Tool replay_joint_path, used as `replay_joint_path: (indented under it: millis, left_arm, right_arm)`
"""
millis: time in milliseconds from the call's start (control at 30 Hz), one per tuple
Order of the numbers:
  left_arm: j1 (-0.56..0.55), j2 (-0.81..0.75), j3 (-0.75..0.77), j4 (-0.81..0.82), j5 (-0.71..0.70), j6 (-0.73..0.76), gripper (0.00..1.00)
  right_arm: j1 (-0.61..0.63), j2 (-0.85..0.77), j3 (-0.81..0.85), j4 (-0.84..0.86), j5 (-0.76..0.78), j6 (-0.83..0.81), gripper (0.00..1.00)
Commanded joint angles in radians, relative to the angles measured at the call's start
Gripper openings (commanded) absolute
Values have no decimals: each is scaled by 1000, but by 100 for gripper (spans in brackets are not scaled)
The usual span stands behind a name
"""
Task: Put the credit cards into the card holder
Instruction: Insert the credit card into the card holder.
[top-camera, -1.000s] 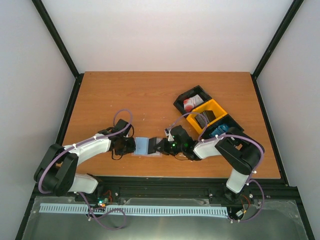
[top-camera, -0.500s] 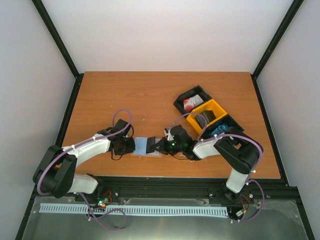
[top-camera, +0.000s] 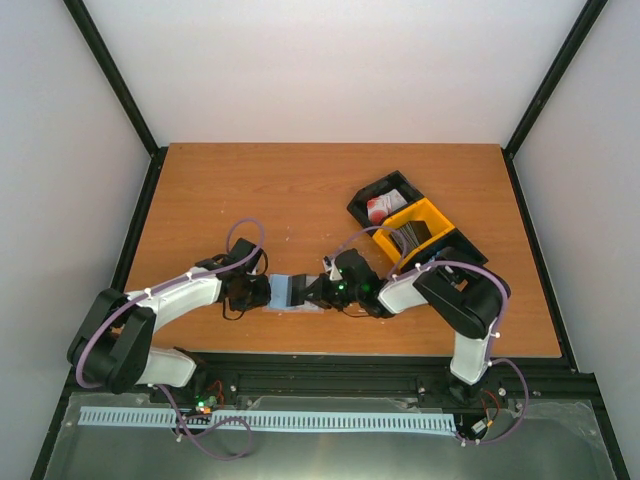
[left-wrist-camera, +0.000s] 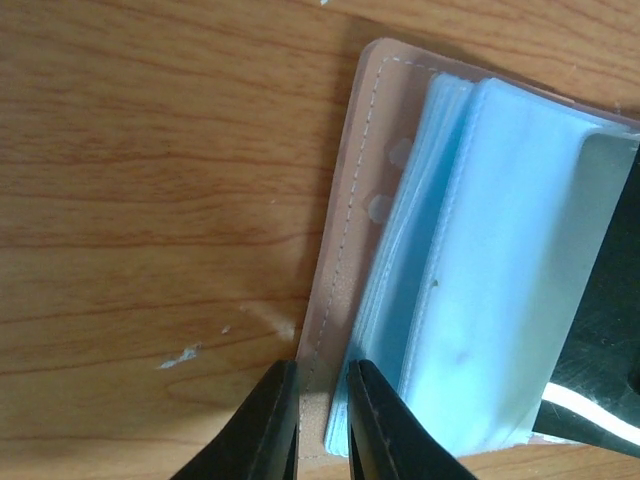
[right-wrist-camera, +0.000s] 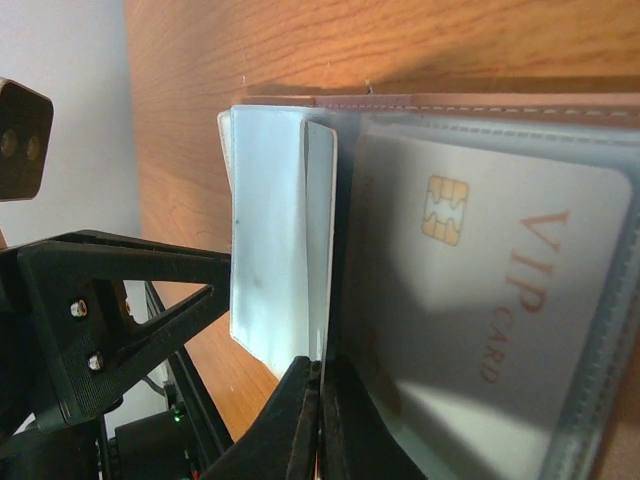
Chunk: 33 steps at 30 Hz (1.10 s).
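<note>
Both arms bend inward low over the desk, their wrists pointing at each other, close but apart. The left hand (top-camera: 266, 291) has its fingers nearly together, resting at the cover edge of the card holder (top-camera: 288, 290). The right hand (top-camera: 314, 291) has its fingers pressed fully together.

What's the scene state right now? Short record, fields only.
card holder: open on the table, pale blue inside up, between both pincers
left pincer: slightly open at the card holder's tan cover edge
right pincer: shut, apparently pinching a thin inner leaf
VIP card: inside a clear slot
white-and-red stack: in the black bin
dark grey stack: in the yellow bin
</note>
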Motion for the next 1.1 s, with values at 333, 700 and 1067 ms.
replay_joint_path:
  millis: [333, 700, 1067]
  left_arm:
    - [-1, 5, 36, 22, 31, 19, 16]
    - [-1, 0, 34, 20, 27, 15, 16]
    - [-1, -8, 38, 12, -17, 1, 15]
  right_arm:
    - [3, 88, 47, 68, -46, 40, 3]
    - [23, 146, 113, 97, -87, 62, 7]
    - [23, 153, 185, -66, -128, -58, 6]
